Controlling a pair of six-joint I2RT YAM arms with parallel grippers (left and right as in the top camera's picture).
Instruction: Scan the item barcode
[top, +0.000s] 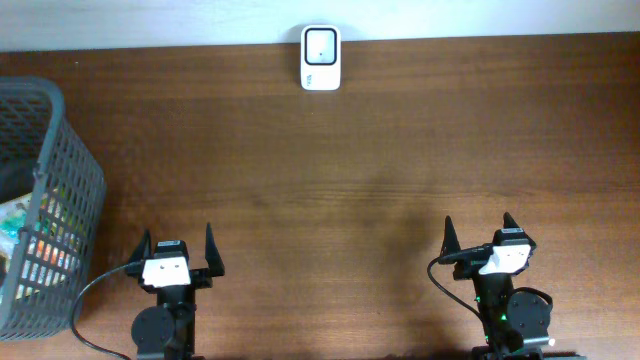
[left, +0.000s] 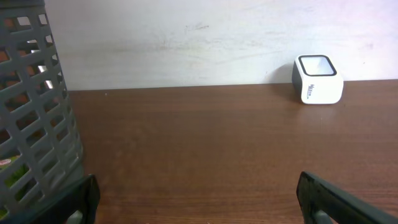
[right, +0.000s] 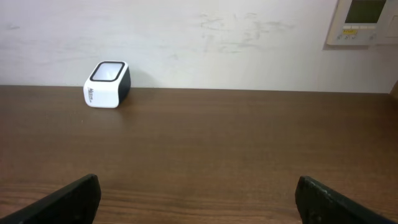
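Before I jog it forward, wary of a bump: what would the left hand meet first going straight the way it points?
Probably nothing before the wall: the left hand faces bare table. The basket stands to its left, the scanner to its right, both seemingly off that line.

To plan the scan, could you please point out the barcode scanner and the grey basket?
barcode scanner (top: 320, 46): overhead view, on its scan window.
grey basket (top: 70, 190): overhead view, on its mesh side wall.
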